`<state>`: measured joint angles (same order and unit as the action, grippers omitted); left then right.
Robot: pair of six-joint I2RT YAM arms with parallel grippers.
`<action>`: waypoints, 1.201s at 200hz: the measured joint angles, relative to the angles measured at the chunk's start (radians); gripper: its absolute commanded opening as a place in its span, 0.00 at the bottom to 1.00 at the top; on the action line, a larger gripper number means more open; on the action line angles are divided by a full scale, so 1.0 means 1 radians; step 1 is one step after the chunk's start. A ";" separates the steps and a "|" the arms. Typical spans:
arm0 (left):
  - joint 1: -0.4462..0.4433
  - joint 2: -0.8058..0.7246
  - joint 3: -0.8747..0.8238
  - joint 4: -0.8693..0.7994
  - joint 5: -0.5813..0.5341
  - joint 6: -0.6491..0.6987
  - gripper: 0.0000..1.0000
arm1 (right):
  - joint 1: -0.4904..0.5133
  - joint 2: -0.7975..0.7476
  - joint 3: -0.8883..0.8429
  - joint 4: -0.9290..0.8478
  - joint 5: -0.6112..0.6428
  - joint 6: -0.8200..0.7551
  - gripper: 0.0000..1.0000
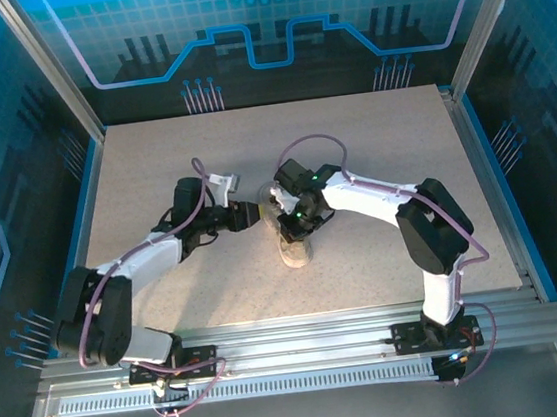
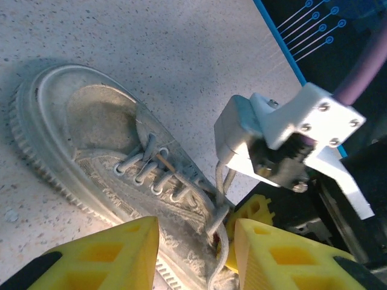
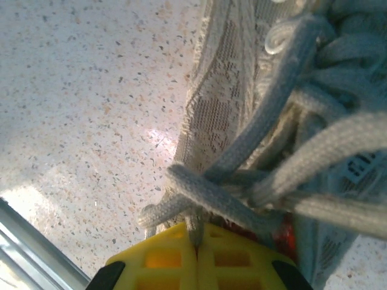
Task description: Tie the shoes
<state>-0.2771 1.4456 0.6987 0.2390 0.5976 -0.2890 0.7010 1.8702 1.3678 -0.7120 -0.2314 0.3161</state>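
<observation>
From above we see the sneaker [image 1: 296, 253] mid-table [image 1: 153, 162], with the left gripper [image 1: 252, 213] just beside its far end and the right gripper [image 1: 296, 224] over its middle, at the laces. At the left wrist we find the yellow fingers [image 2: 115, 257] spread, a lace [image 2: 221, 241] hanging loose in the gap, and the right gripper's white housing crowding the shoe's opening. At the right wrist the fingers are pressed together, pinching a lace, and a label [image 3: 357, 170] inside the shoe carries dark print we cannot read.
</observation>
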 measured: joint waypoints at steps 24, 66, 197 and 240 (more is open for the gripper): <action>0.005 0.056 0.002 0.061 0.034 0.000 0.38 | -0.040 -0.023 -0.013 0.011 -0.062 -0.053 0.00; 0.005 0.140 0.048 0.111 0.080 0.000 0.37 | -0.111 -0.061 -0.012 -0.007 -0.132 -0.134 0.00; -0.001 0.224 0.158 0.072 0.096 -0.086 0.37 | -0.128 -0.031 -0.013 -0.071 -0.330 -0.259 0.30; -0.003 0.225 0.186 -0.003 0.096 -0.049 0.37 | -0.161 -0.129 -0.076 -0.031 -0.249 -0.173 0.37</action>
<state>-0.2798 1.6703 0.8845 0.2356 0.6937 -0.3378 0.5404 1.7416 1.2915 -0.7433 -0.4805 0.1432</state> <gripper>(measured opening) 0.370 0.371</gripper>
